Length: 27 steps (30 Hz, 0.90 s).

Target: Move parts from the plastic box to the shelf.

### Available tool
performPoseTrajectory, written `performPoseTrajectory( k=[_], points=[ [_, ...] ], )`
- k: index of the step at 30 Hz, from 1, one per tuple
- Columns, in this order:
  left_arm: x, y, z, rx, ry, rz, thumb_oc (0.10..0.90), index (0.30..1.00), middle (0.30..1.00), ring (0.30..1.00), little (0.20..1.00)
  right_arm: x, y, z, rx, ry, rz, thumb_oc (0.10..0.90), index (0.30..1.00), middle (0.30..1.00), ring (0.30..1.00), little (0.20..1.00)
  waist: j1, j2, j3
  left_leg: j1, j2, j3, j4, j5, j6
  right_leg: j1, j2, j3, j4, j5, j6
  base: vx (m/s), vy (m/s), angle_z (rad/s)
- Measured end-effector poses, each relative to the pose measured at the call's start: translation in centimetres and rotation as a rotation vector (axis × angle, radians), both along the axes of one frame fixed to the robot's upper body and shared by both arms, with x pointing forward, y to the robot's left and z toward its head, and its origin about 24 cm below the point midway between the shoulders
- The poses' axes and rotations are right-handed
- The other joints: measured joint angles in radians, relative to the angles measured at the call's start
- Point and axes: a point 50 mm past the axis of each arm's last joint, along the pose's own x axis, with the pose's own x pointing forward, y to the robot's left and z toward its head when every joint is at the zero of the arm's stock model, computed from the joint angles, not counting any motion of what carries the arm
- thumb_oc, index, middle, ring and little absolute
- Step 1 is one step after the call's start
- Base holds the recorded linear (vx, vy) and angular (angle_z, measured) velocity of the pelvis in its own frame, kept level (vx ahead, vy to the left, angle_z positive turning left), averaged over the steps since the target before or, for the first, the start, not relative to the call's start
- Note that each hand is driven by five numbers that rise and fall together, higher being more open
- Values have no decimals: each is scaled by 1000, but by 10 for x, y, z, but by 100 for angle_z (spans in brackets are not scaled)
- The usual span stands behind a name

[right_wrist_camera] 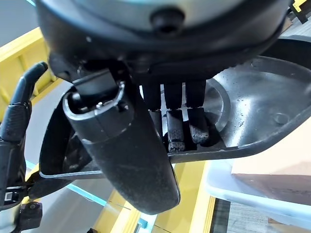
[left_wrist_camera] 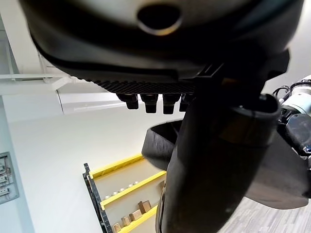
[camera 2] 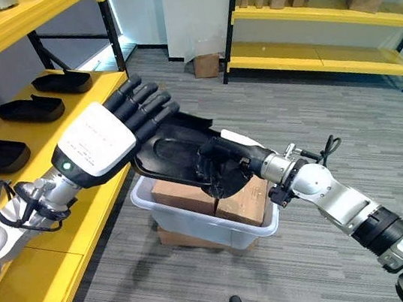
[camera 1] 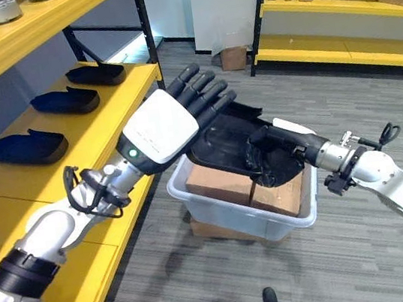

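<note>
— Nearest us at about eight o'clock is the left arm; its left hand point(camera 1: 164, 126) is raised over the part, fingers straight and together, gripping nothing.

— And the part itself?

— It's a black moulded tray-like part point(camera 1: 224, 141), held above the plastic box point(camera 1: 251, 218), its long axis running from roughly ten o'clock to four. The far-left end sits under the left hand; whether they touch I can't quite tell.

— Who has it, then?

— The right hand point(camera 1: 269, 154), coming in from four o'clock, is clamped on the part's rim, thumb outside and fingers curled inside the hollow, by the right wrist view.

— What's in the box?

— Brown cardboard cartons point(camera 1: 221, 182). Far left, the yellow shelf point(camera 1: 99, 128) at nine o'clock holds three similar black parts point(camera 1: 65, 101), so the left hand is nearer the shelf.
</note>
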Motion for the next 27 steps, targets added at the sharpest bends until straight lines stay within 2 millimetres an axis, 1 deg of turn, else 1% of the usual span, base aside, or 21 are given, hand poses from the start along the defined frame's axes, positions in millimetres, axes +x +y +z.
performPoseTrajectory(
  k=[3,6,11,19,23,27],
  points=[
    [-1,7,-7,0,19,21,900,1000,1000,1000,1000,0,1,0,5,0,4,400,300,300,300,300,0,-8,-5,0,4,0,0,-1,-2,0,4,0,0,-1,-2,0,0,0],
    [-2,10,-12,18,33,34,900,1000,1000,1000,1000,0,1,0,5,0,4,400,300,300,300,300,-1,-8,-6,0,4,0,0,-1,-3,0,4,0,0,-1,-2,0,0,0],
    [-2,13,-14,50,32,46,900,1000,1000,1000,1000,0,1,0,5,0,3,400,300,300,300,300,1,-8,-6,0,4,1,0,-1,-3,0,4,0,0,-1,-2,0,0,0],
    [-5,29,-17,122,54,95,900,1000,1000,1000,1000,0,-1,-3,5,5,-3,400,300,300,300,300,1,-8,-6,1,4,1,0,-1,-3,0,5,1,0,-1,-2,0,0,0],
    [-6,32,-20,129,67,107,900,1000,1000,1000,1000,-1,-2,-4,11,3,-2,400,300,300,300,300,2,-8,-6,0,4,1,0,-2,-3,0,5,0,0,-2,-3,0,0,0],
    [-7,32,-20,129,68,105,900,1000,1000,1000,1000,-3,-5,-9,13,19,-13,400,300,300,300,300,3,-8,-5,0,5,1,0,-3,-3,0,5,0,0,-3,-3,0,0,0]
  ],
)
